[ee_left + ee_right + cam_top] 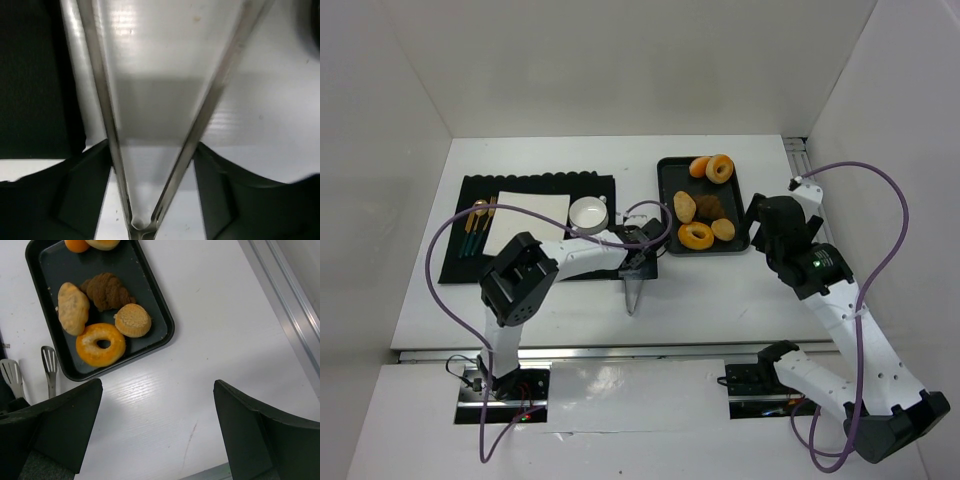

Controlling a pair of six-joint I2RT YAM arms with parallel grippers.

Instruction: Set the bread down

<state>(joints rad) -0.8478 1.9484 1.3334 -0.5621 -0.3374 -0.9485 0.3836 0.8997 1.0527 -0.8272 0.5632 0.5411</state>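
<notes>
The bread, a golden-orange ring donut (696,236), lies at the near edge of the black tray (666,200); it also shows in the right wrist view (100,344). My left gripper (642,250) (152,150) is closing on metal tongs (633,290) (100,90), left of the tray. The tongs' arms are spread in a V. Their slotted tips (48,360) lie just outside the tray's left edge, apart from the donut. My right gripper (758,222) (157,430) is open and empty above the bare table, right of the tray's near corner.
The tray also holds a tan bun (72,307), a brown croissant (107,290), a round biscuit (132,320), a smaller orange ring and a small orange bun. A white cup (587,213), napkin (530,215) and cutlery (475,225) sit on a black mat (535,265). A metal rail (285,305) runs along the right.
</notes>
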